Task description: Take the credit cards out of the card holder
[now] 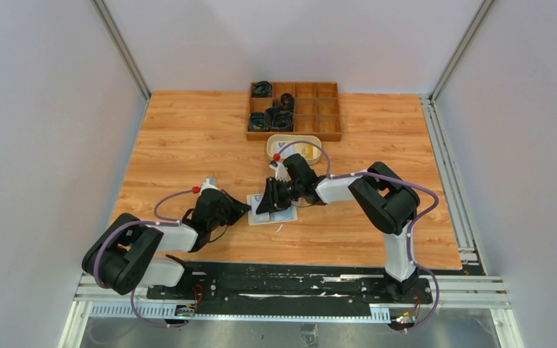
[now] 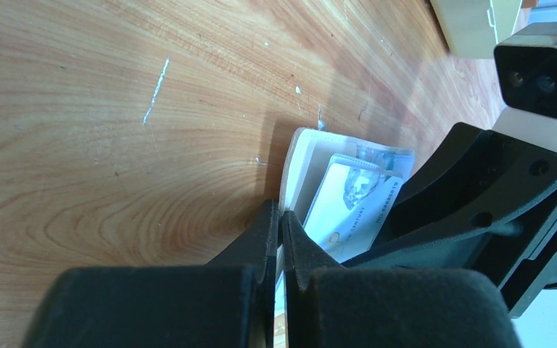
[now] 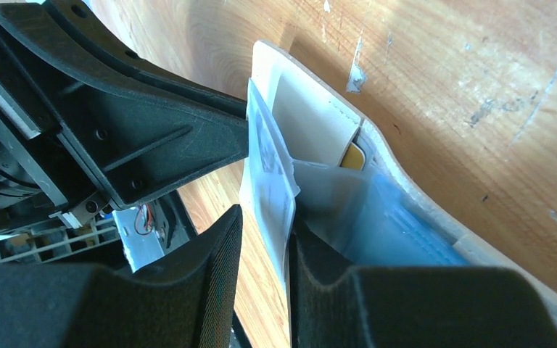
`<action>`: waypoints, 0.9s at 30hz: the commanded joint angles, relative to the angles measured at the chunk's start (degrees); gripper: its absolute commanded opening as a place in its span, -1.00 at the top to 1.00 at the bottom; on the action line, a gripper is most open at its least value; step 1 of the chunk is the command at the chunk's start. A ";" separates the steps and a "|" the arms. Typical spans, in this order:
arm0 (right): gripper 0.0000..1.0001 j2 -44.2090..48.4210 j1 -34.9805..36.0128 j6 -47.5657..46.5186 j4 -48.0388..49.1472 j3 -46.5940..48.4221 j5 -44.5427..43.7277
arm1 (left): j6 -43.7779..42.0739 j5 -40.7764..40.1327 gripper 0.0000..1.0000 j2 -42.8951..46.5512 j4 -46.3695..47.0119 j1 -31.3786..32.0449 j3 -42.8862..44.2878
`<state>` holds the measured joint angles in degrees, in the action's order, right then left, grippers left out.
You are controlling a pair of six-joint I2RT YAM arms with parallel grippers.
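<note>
- Wood-grain worktop between plain grey walls; I count two arms, both meeting just left of centre.
- My left hand is low on the worktop. Its fingers are pinched almost together on the near edge of the one card holder.
- That card holder lies open and flat on the worktop, between the two hands.
- I can count one pale credit card, standing partly out of the holder's pocket. A yellow edge shows in another pocket, and I cannot tell whether more cards sit deeper.
- My right hand is narrow, its fingers closing around that card.
- One cream dish sits behind the right hand.
- One wooden tray stands behind the dish, with dark coils in its left compartments; I cannot count them.
</note>
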<state>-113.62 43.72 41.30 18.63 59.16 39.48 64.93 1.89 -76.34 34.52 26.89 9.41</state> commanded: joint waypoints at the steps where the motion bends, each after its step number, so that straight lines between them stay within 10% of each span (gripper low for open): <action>1: 0.38 -0.17 0.52 4.72 5.96 -4.66 0.69 | -1.18 -0.48 1.00 -0.69 -3.90 0.52 -1.47; 27: 0.56 5.68 -7.33 8.77 17.33 -14.61 5.28 | -1.41 -0.84 1.00 -1.07 -3.87 0.53 -1.85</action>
<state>-108.49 37.39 49.50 33.74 46.39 42.68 64.93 2.37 -76.34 34.65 27.16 9.21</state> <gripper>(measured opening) 0.232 0.017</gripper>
